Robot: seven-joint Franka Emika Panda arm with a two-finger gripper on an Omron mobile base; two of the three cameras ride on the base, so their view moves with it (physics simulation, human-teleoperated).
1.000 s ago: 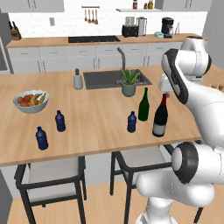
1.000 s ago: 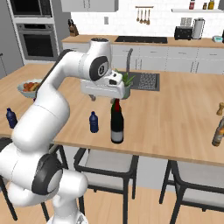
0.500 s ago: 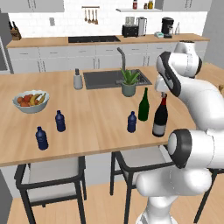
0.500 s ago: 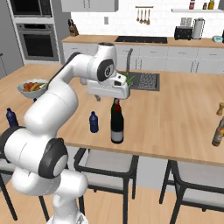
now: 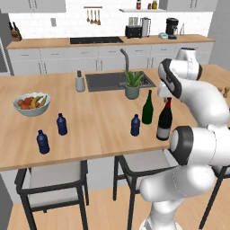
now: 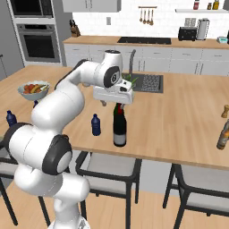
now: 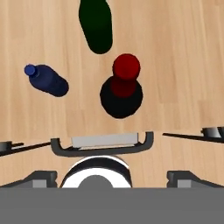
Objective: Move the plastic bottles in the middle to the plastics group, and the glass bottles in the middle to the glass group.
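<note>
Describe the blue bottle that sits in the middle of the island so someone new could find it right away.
Start at the long wooden island and find the potted plant beside the sink. In front of it, near the front edge, stand three bottles close together. The small blue bottle is the leftmost in the left base view, stubby and about half as tall as the green bottle and the near-black bottle.

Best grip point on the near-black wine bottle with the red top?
Take the near-black wine bottle by its slim neck just under the red top, coming straight down. It stands upright and the open pincer hangs above it; the green bottle crowds one side of the body.
</note>
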